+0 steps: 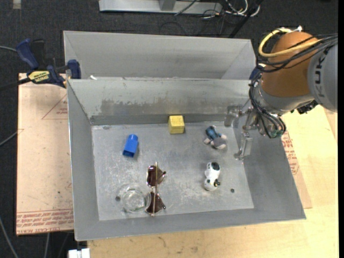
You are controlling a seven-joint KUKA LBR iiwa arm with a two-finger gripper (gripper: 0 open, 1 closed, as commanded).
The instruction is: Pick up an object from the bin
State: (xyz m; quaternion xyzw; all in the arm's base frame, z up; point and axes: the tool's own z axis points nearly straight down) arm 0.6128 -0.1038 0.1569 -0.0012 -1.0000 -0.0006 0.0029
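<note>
My gripper (237, 133) hangs over the bin's right side, above the floor near the right wall. Its two metal fingers (242, 146) stand apart, open, with nothing between them. Just left of it lies a small blue, grey and pink toy figure (215, 137), apart from the fingers. A black-and-white toy cow (212, 176) lies below that, toward the front.
A yellow block (176, 124) sits at the back wall, a blue block (130, 145) to the left. Brown sunglasses (155, 190) and a clear glass cup (131, 198) lie at the front left. The arm's orange cover and cables hang over the right rim.
</note>
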